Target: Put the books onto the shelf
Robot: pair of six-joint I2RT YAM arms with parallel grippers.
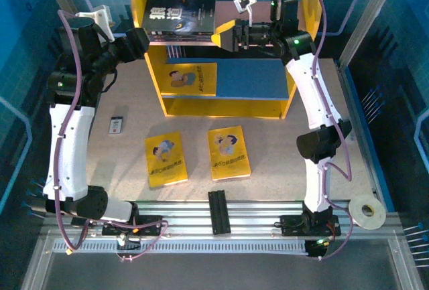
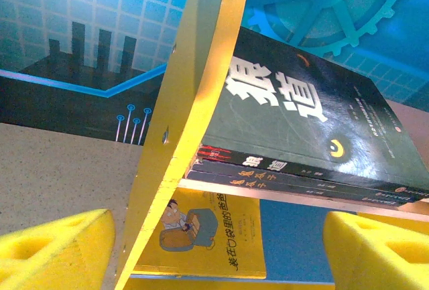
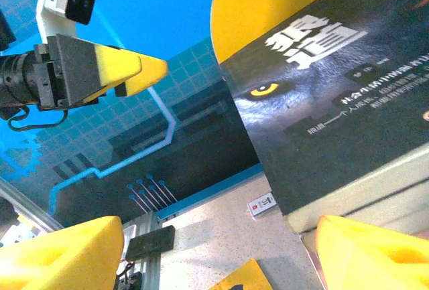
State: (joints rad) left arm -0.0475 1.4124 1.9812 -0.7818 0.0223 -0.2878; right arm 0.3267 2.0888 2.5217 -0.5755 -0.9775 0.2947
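The shelf (image 1: 290, 100) stands at the back of the table. A stack of dark books (image 1: 179, 15) lies flat on its pink upper board, and one yellow book (image 1: 192, 78) lies on the blue lower board. Two more yellow books (image 1: 165, 159) (image 1: 228, 153) lie on the table in front. My left gripper (image 1: 146, 38) is open at the shelf's left side panel (image 2: 194, 102), level with the dark stack (image 2: 301, 116). My right gripper (image 1: 218, 37) is open at the stack's right edge (image 3: 335, 116). Nothing sits between its fingers (image 3: 372, 253).
A small white-and-black card (image 1: 116, 125) lies left of the shelf. A black block (image 1: 219, 211) sits on the near rail and a tape roll (image 1: 367, 211) at the near right. Blue walls enclose the table.
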